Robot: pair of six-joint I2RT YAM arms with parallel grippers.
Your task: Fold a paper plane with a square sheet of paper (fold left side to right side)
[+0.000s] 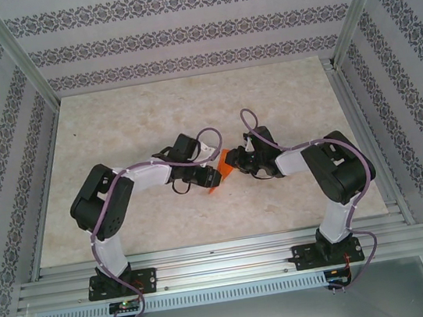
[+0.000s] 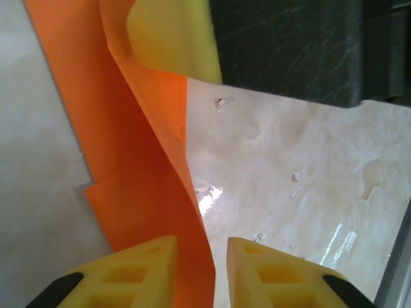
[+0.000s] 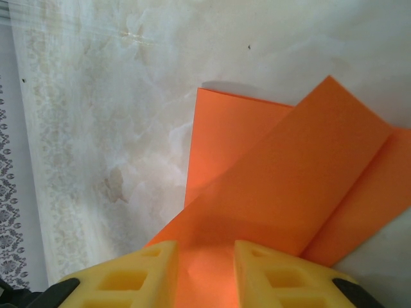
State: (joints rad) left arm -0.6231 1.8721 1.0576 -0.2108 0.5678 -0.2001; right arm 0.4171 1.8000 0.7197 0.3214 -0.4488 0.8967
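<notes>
Now | left pincer (image 2: 200, 269) closing on orange paper (image 2: 138, 192) | right pincer (image 3: 204, 273) part open over paper | marble table (image 1: 128, 123)

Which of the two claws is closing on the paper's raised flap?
The left gripper: its yellow fingers straddle the upright flap of orange paper.

No legible text, label, brand, number or sign appears on the orange paper (image 3: 282, 186), the worktop (image 1: 188, 106) or the patterned walls (image 1: 179, 37).
</notes>
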